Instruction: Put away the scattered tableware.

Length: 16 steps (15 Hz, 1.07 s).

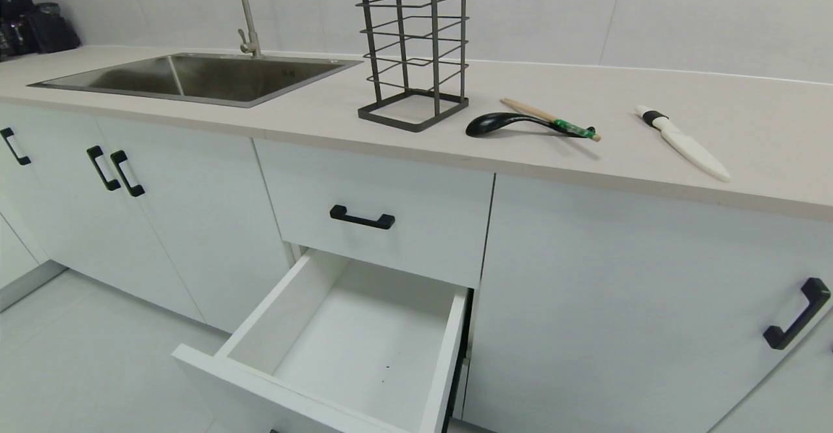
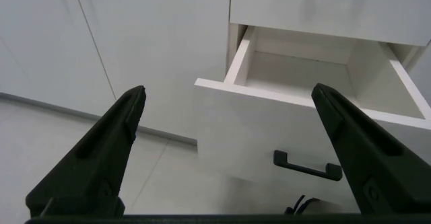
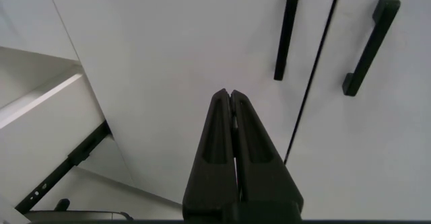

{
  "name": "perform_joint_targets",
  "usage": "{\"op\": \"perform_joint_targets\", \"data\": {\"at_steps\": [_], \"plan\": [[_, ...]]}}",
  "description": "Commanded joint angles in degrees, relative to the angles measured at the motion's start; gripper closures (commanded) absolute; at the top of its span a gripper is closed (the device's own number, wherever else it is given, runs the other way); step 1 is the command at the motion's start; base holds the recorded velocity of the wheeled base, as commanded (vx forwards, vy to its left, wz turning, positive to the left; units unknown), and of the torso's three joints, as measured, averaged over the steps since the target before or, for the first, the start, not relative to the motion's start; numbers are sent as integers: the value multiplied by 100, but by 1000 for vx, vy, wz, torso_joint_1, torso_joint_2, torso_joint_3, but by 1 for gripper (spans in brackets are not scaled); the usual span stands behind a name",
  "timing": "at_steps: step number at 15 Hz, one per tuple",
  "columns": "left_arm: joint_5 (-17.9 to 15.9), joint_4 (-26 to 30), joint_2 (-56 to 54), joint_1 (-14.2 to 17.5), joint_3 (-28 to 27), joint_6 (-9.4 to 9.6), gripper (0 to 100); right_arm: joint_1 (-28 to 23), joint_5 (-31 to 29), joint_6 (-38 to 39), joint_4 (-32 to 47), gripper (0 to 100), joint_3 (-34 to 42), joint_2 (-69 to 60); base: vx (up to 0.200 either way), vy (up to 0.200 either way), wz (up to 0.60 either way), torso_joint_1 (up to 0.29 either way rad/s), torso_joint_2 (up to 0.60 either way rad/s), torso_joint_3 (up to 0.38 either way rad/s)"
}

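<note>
The left pincer (image 2: 229, 89) hangs spread wide before the front of the open drawer (image 2: 256, 130), and the right pincer (image 3: 230, 95) is pressed together, holding nothing, before a cabinet door (image 3: 168, 62) just beside that drawer. Up on the desk (image 1: 586, 81), right of the wire rack (image 1: 416, 49), lie a black spoon (image 1: 501, 122) with chopsticks (image 1: 550, 119) touching its handle, and farther right a white knife (image 1: 683, 141). The sink (image 1: 195, 75) is at the far left.

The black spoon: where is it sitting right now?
In the head view, the black spoon lies on the countertop just right of the wire rack, its handle meeting the chopsticks, with the white knife farther right.
</note>
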Motion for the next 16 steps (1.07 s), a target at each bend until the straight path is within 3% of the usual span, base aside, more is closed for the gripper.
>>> {"op": "perform_joint_targets", "data": {"at_steps": [1,8,16], "plan": [[1,-1,7,2,0,-2,0,0,3,2,2,100,1,9,0,0,0,0,0,0],[1,-1,7,2,0,-2,0,0,3,2,2,100,1,9,0,0,0,106,-119,-121],[1,-1,7,2,0,-2,0,0,3,2,2,100,1,9,0,0,0,154,-558,-242]]}}
